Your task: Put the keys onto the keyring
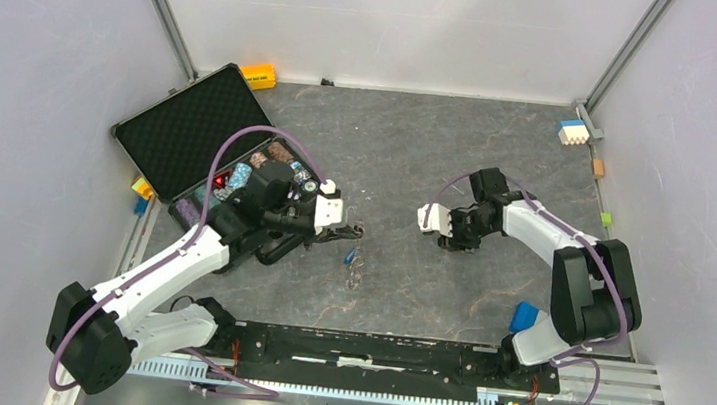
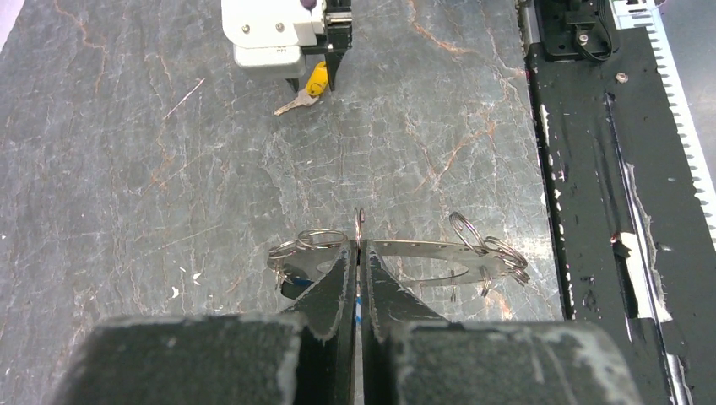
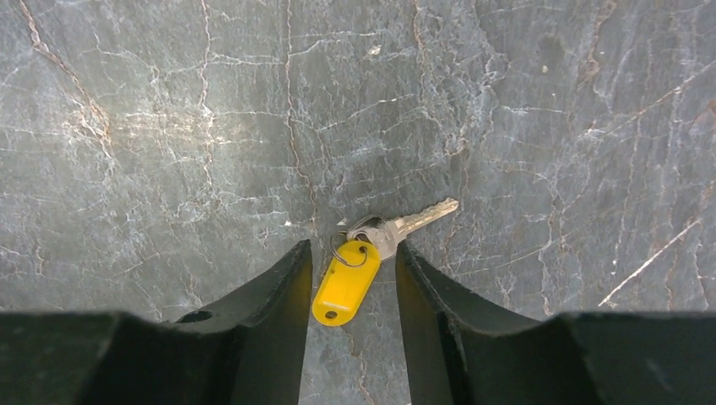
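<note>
The yellow key lies flat on the table between the spread fingers of the right gripper, at lower centre of the right wrist view. Neither finger seems to touch it. Its long axis runs diagonally, with the yellow tag at lower left and the silver blade pointing to the upper right. The right arm is plainly the nearer. The left gripper is pinched together on a thin upright loop of the keyring, a silvery band carrying small split rings.
</note>
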You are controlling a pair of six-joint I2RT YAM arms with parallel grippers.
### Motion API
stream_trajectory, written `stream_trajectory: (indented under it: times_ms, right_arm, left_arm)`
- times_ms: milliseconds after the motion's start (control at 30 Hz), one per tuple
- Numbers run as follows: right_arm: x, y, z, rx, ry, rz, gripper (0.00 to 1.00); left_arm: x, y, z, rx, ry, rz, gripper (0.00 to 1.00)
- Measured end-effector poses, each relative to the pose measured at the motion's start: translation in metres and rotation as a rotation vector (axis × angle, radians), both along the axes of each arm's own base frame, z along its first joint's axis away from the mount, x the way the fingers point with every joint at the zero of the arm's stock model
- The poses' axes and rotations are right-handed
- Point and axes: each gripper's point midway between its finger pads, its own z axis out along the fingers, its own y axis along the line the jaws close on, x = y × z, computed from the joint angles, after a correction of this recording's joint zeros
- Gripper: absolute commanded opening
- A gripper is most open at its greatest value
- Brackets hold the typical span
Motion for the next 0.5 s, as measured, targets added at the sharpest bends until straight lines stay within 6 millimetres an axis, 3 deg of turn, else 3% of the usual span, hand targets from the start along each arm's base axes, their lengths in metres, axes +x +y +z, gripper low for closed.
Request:
stream_trajectory:
  times_ms: [233,500]
  right_arm:
    - [-0.0018,-0.0021,-0.0082,-0.056,0.004,0.019,0.48]
    - [-0.0006,-0.0048,-0.0096,-0.093,-0.012,0.03,0.38]
  left_arm:
    - [-0.0005,0.0006,-0.0013,0.005,-0.001,-0.003,0.02]
    - [-0.0013,0.0011,-0.0023,0.009,0.004,-0.003,0.02]
